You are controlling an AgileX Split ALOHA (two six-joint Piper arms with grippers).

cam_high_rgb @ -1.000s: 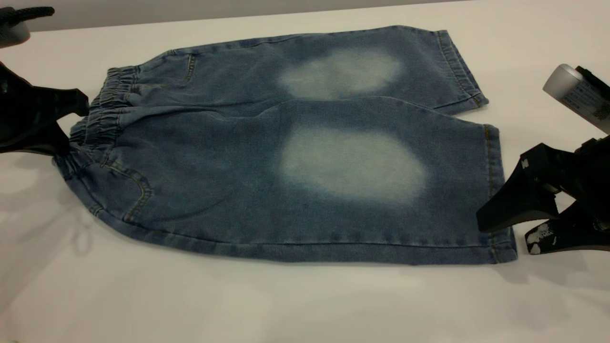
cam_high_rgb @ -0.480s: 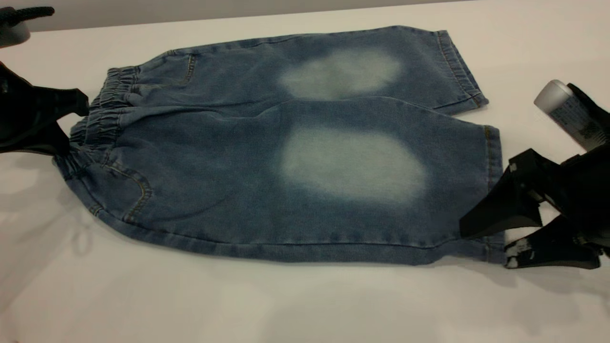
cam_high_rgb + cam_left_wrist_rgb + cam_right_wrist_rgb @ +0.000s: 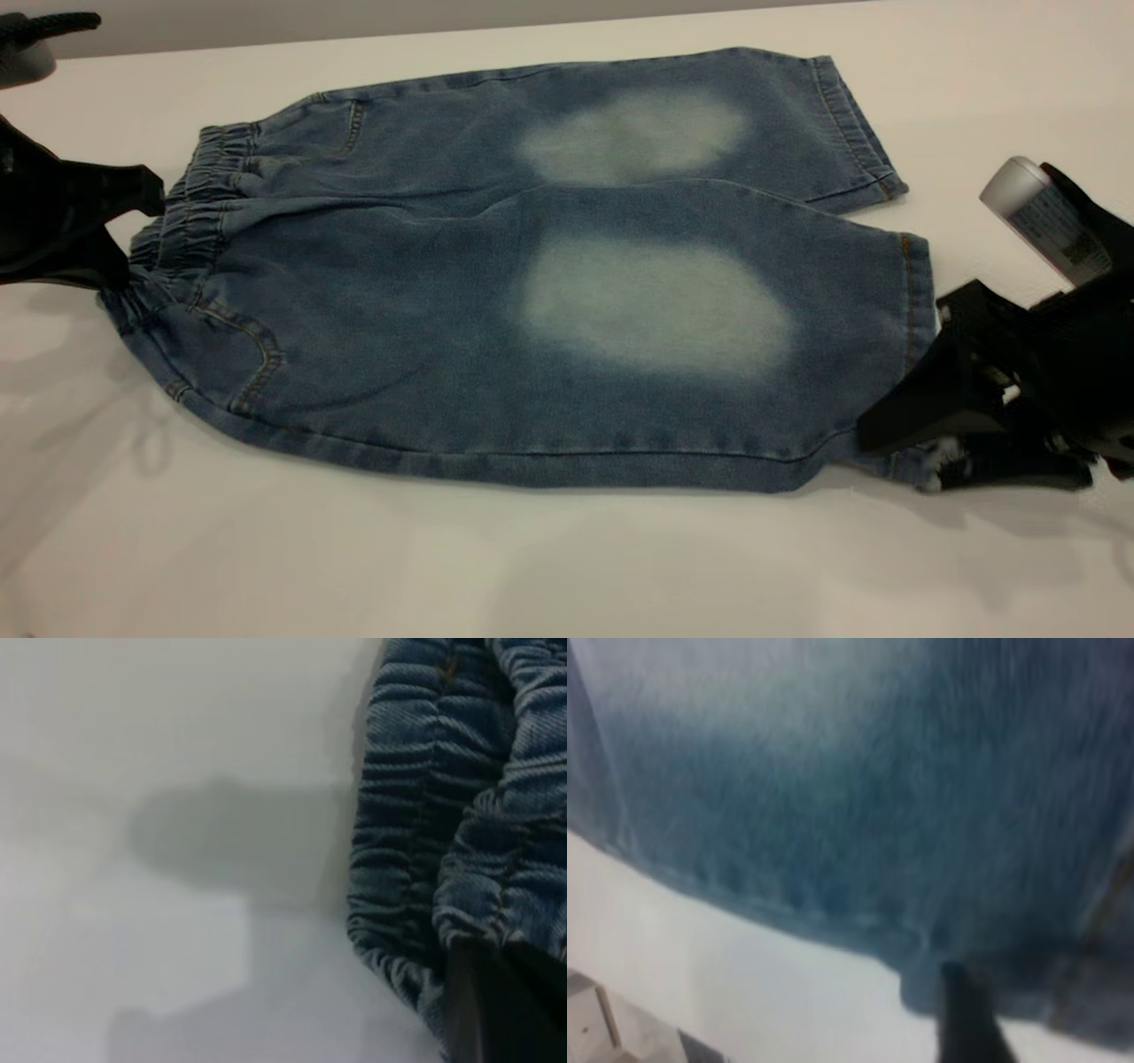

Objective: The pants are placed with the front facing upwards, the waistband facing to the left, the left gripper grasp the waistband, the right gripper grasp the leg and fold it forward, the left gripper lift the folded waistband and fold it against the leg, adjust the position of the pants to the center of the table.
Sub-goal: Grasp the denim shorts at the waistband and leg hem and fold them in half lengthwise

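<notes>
Right gripper [image 3: 921, 456] is down at the near right corner of the pants [image 3: 532, 292], and its 2 fingers are still closing on the hem corner of the near leg [image 3: 656, 354]. The denim there is bunched and pulled up off the table [image 3: 567, 567] a bit, but I wouldn't call that a real grip yet. The right wrist view backs it up: a dark fingertip sits right on the hem edge with fabric around it.

Left gripper [image 3: 120, 235] is over at the opposite end, on the waistband [image 3: 190, 217]. Its upper finger lies over the gathers and the lower one is at the edge by the near corner. The left wrist view shows ruched denim right up against a black finger, but I honestly can't tell if it's clamped or just parked there.

The pants lie flat, front up, long axis running left to right, waistband left, hems right. So each arm is nearest to its own end, with the whole length of denim between them.

The fold has to carry the near leg away from the camera, over onto the far leg [image 3: 638, 133]. I'd guess both ends need lifting together or the fabric will twist.
</notes>
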